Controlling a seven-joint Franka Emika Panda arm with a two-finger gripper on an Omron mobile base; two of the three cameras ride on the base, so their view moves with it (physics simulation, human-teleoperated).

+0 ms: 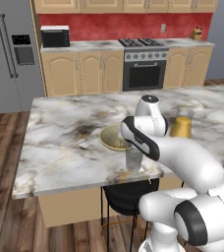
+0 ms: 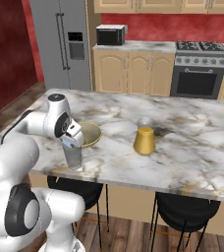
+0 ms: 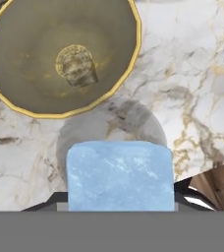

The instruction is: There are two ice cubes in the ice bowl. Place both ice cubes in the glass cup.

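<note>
We find the gripper (image 3: 120, 209) clamped on 1 ice cube (image 3: 120, 174) directly above the glass cup (image 3: 111, 128), beside the ice bowl (image 3: 133, 44); we advise centring over the rim, then releasing low.

A pale-blue ice cube (image 3: 120, 175) sits above the clear glass cup (image 1: 133, 159), beside the empty yellow-rimmed ice bowl (image 3: 15, 74).

Glass cup (image 1: 133, 160) beside ice bowl (image 1: 112, 138)

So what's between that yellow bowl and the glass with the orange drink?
Bare marble counter, seen in the right base view: nothing lies between the ice bowl and the orange glass.
</note>
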